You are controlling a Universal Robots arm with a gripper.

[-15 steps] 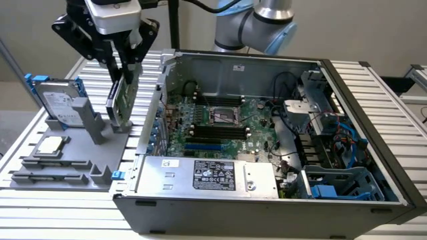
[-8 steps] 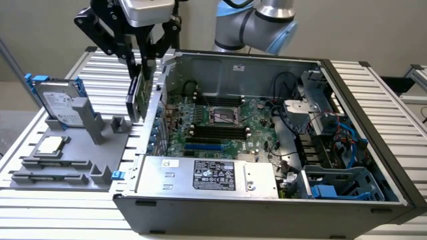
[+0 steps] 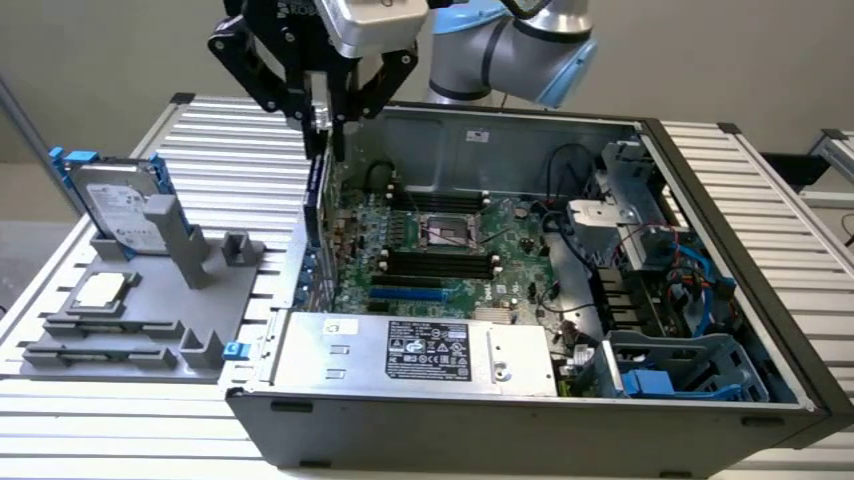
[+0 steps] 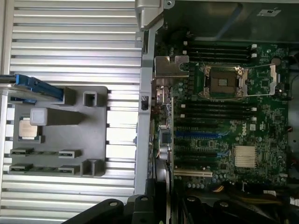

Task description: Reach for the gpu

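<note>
The gripper holds the gpu, which hangs on edge by the computer case wall; fingers appear narrowly parted astride it. Misalignment could jam a finger against the wall or motherboard.

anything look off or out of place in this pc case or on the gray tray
Nothing stands out as damaged or spilled. The CPU socket sits empty, while the processor chip and hard drive rest on the gray tray. The gripper hangs at the case's wall.
</note>
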